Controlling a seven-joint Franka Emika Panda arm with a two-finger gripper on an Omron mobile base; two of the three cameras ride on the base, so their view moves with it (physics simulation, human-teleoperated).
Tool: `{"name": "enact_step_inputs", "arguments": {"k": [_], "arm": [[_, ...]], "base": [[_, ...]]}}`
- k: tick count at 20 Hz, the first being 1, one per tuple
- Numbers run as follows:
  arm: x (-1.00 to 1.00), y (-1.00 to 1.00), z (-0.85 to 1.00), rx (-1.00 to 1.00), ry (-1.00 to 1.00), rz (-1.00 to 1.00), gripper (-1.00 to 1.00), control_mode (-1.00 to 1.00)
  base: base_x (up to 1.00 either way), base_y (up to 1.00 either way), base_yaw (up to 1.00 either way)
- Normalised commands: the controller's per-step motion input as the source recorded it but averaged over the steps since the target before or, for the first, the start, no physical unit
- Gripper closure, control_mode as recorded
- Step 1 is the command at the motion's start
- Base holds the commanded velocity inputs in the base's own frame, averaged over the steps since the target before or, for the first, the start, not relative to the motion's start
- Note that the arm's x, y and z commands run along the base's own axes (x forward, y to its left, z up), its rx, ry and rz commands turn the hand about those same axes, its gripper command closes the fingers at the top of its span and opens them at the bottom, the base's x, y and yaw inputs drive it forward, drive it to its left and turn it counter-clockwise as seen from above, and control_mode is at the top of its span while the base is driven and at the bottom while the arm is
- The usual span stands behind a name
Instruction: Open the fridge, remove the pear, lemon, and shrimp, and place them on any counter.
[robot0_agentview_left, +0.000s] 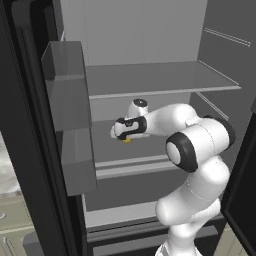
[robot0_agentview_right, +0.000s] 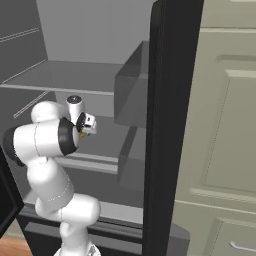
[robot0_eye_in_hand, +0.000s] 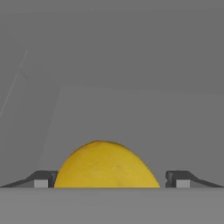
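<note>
Both end effector (robot0_eye_in_hand: 107, 183) fingertips wide, flanking lemon (robot0_eye_in_hand: 105, 165), slim margins.

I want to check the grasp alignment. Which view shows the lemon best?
The hand view: the lemon sits large between the open gripper fingertips. The left base view shows a yellow sliver under the hand; the right base view barely a speck.

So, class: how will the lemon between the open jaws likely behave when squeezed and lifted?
The lemon looks round, so it may roll if nudged. Its smooth domed skin could slip from narrow fingertips. It probably stays firm, given its plump shape.
</note>
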Motion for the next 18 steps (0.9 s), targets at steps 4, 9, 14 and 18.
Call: {"name": "enact_step_inputs", "arguments": {"k": [4,9,14,18], "arm": [[0.00,0.05,-0.25,0.00,0.00,0.00,1.00,-1.00],[0.00,0.00,0.00,0.00,0.00,0.00,1.00,-1.00],[-0.44,0.00,-0.26,0.00,-0.05,0.00,1.00,-1.00],[-0.98,-0.01,-0.34,0.02,-0.26,-0.03,1.00,-1.00]], "base": [[0.00,0.00,0.00],[0.00,0.00,0.00],[0.00,0.00,0.00],[0.00,0.00,0.00]]}}
